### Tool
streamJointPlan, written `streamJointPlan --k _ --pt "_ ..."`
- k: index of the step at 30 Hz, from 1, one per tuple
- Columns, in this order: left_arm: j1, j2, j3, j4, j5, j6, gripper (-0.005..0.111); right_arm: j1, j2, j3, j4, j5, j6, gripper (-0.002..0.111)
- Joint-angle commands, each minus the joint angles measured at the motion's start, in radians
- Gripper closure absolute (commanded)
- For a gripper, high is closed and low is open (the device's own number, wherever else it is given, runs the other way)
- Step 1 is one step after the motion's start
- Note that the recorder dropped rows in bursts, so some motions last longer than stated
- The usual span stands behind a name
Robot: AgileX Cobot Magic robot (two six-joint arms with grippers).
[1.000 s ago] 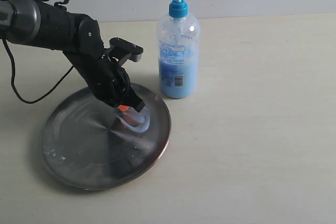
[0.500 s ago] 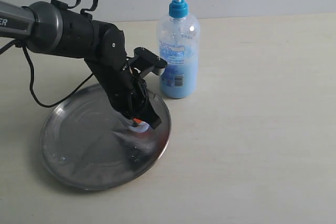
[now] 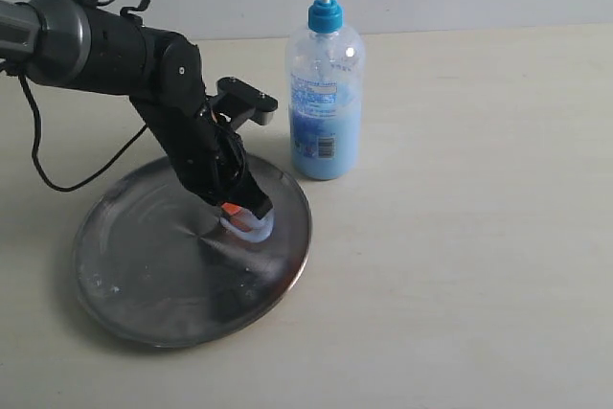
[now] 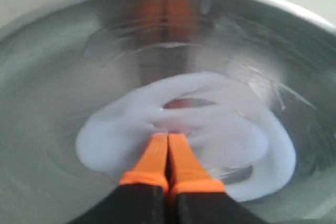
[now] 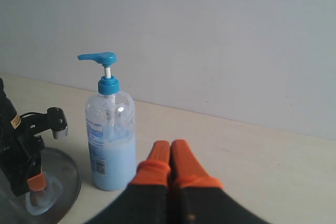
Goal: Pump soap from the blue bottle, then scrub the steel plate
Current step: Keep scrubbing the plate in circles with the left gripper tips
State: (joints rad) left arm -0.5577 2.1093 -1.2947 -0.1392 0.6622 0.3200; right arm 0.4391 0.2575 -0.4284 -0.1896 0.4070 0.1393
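left gripper (image 4: 168,139): fingers together, tips in the soap (image 4: 247,145)
soap: smeared on the plate (image 3: 134,275)
right gripper (image 5: 169,148): together, above the counter (image 3: 460,237)
bottle (image 3: 326,122): upright beside plate

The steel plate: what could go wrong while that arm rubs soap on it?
Nothing holds the steel plate; the shut left gripper presses off-centre, so the plate might slide or tip. The blue bottle stands close beside the arm; a wide sweep could knock it over. The soap sits in one patch, so other parts may go unscrubbed.
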Motion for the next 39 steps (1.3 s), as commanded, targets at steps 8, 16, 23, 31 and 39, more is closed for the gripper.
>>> streamJointPlan --k 8,16,23,31,39 --pt "0.018 0.028 0.016 0.027 0.051 -0.017 0.106 -0.004 -0.004 0.004 -0.003 -0.007 -0.008 0.108" --pt "-0.055 0.028 0.016 0.021 0.086 -0.017 0.106 -0.004 -0.004 0.004 -0.004 -0.007 -0.008 0.108" --pt "-0.095 0.028 0.016 0.019 0.088 -0.017 0.106 -0.004 -0.004 0.004 -0.002 -0.007 -0.008 0.108" --pt "-0.058 0.028 0.016 0.038 0.067 -0.017 0.106 -0.004 -0.004 0.004 -0.002 -0.007 -0.008 0.108" --pt "0.047 0.028 0.016 0.04 0.045 -0.037 0.106 -0.004 -0.004 0.004 -0.002 -0.007 -0.008 0.108"
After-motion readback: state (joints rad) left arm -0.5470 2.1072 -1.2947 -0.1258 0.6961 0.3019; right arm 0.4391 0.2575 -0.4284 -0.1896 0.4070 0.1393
